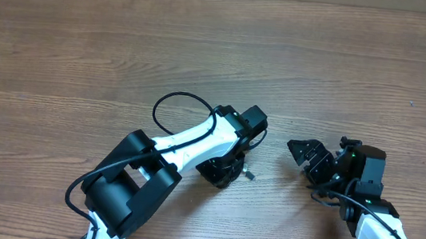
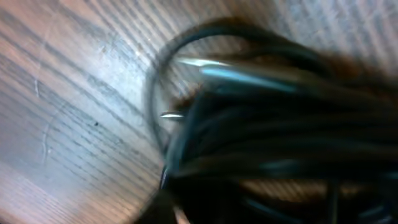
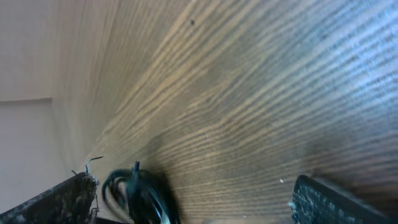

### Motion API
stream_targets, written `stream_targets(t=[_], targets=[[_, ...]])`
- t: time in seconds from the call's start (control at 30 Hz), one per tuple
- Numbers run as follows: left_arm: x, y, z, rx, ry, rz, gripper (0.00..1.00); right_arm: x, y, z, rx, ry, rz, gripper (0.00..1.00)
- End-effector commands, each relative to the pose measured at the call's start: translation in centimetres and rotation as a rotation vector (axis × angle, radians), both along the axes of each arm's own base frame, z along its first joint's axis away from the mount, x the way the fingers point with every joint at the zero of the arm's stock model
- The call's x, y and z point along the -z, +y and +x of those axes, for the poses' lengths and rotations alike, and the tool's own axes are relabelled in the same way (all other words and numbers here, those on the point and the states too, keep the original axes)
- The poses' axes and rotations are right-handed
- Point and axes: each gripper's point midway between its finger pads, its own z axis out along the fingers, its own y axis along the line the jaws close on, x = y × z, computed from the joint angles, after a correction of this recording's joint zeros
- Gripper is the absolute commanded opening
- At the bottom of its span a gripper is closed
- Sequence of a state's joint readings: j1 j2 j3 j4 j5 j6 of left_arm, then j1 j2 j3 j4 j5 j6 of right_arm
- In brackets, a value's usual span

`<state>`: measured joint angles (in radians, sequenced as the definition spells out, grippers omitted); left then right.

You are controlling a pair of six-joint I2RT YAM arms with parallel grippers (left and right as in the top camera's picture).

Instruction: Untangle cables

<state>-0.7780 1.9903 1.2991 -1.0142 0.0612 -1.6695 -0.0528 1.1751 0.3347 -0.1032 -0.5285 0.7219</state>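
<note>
The cables (image 2: pixel 267 130) are a tangled bundle of thin black cords that fills the left wrist view, blurred and very close. Two silver plug ends (image 2: pixel 211 67) stick out of the bundle to the left. In the overhead view my left gripper (image 1: pixel 222 170) points down onto the bundle at the table's middle, shut on the cables, and one silver plug (image 1: pixel 249 173) shows beside it. My right gripper (image 1: pixel 300 155) hovers to the right of the bundle, open and holding nothing. In the right wrist view the bundle (image 3: pixel 140 193) lies ahead, near the left finger (image 3: pixel 62 202).
The wooden table (image 1: pixel 84 48) stretches bare to the far edge. The left arm's own thicker black cable (image 1: pixel 168 102) loops out beside its wrist. The right arm's base (image 1: pixel 385 236) fills the lower right corner.
</note>
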Motion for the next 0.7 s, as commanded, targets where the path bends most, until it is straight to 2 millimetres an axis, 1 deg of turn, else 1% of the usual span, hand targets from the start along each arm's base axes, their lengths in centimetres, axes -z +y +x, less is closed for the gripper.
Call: stream_targets(t=[0.0, 0.1, 0.17, 0.23, 0.27, 0.3, 0.33, 0.4, 0.43, 0.53, 0.57, 0.63, 0.67], targets=[[0.9, 2.7, 0.6, 0.103, -0.005, 0.101, 0.04, -0.5, 0.0, 0.2, -0.018, -0.023, -0.005, 1.00], [-1.5, 5.4, 3.2, 0.303, -0.048, 0.152, 0.04, -0.2, 0.0, -0.1, -0.018, -0.007, -0.004, 1.00], [-3.8, 8.1, 5.2, 0.480, -0.074, 0.225, 0.04, -0.2, 0.0, -0.1, -0.017, -0.004, -0.003, 0.99], [-5.8, 10.0, 6.7, 0.633, -0.082, 0.276, 0.04, -0.2, 0.0, -0.1, -0.017, -0.004, -0.004, 1.00], [-6.6, 10.7, 7.4, 0.700, -0.083, 0.288, 0.07, -0.2, 0.0, -0.1, -0.017, -0.005, -0.004, 1.00], [-7.1, 11.0, 7.8, 0.752, -0.084, 0.286, 0.11, -0.2, 0.0, -0.1, -0.017, -0.005, -0.004, 1.00], [-7.5, 11.3, 8.2, 0.791, -0.083, 0.280, 0.28, -0.2, 0.0, -0.1, -0.017, -0.005, -0.004, 1.00], [-7.6, 11.6, 8.4, 0.804, -0.081, 0.264, 0.95, -0.2, 0.0, -0.1, -0.017, -0.005, -0.004, 1.00], [-7.5, 11.6, 8.4, 0.795, -0.078, 0.246, 1.00, -0.2, 0.0, -0.1, -0.017, -0.005, -0.004, 1.00], [-6.9, 11.4, 7.9, 0.768, -0.061, 0.188, 1.00, -0.2, 0.0, -0.1, -0.017, -0.004, -0.004, 1.00], [-6.7, 11.5, 7.7, 0.743, -0.057, 0.186, 0.92, -0.2, 0.0, -0.2, -0.017, -0.003, -0.004, 1.00], [-6.4, 12.1, 6.8, 0.623, -0.041, 0.202, 0.78, -0.1, 0.0, -0.3, -0.017, 0.005, -0.004, 1.00], [-6.2, 12.7, 6.3, 0.522, -0.031, 0.221, 0.77, 0.0, 0.0, -0.4, -0.015, 0.010, -0.006, 0.99]])
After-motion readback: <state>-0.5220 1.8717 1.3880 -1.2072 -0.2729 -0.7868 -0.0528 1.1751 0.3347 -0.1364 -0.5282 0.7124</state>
